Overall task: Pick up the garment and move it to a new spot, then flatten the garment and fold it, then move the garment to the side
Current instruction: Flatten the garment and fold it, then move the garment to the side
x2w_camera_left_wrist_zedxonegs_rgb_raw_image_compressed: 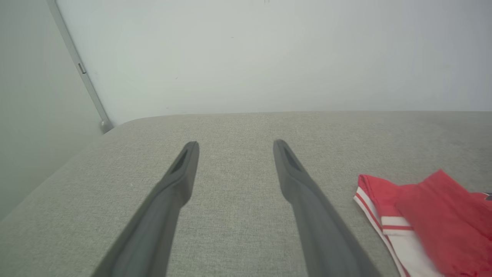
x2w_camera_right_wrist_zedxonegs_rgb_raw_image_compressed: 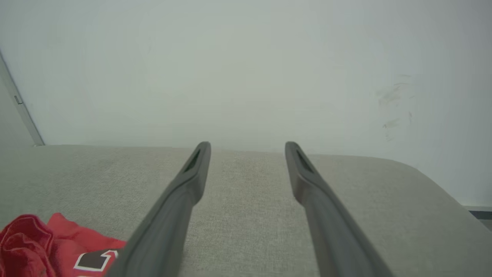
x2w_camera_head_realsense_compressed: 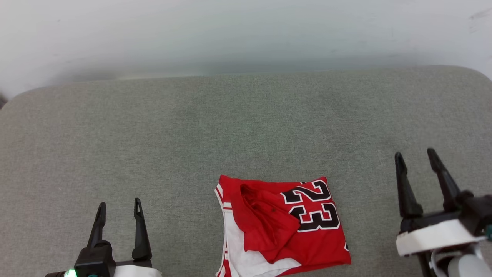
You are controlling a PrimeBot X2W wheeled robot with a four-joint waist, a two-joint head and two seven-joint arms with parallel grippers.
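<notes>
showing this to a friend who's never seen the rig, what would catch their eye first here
First the garment, a bright red jersey with a black "23", lying loosely folded at the near middle of the grey padded surface. Next the two dark open grippers flanking it without touching: the left gripper at the lower left, the right gripper at the right edge. Behind is a plain pale wall.

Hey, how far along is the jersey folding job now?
The red jersey lies in a rough folded square on the gray cushion, one flap rumpled on top. Nothing is in hand: left gripper and right gripper stand open on either side, clear of it. Tidying that flap and moving it aside may remain.
</notes>
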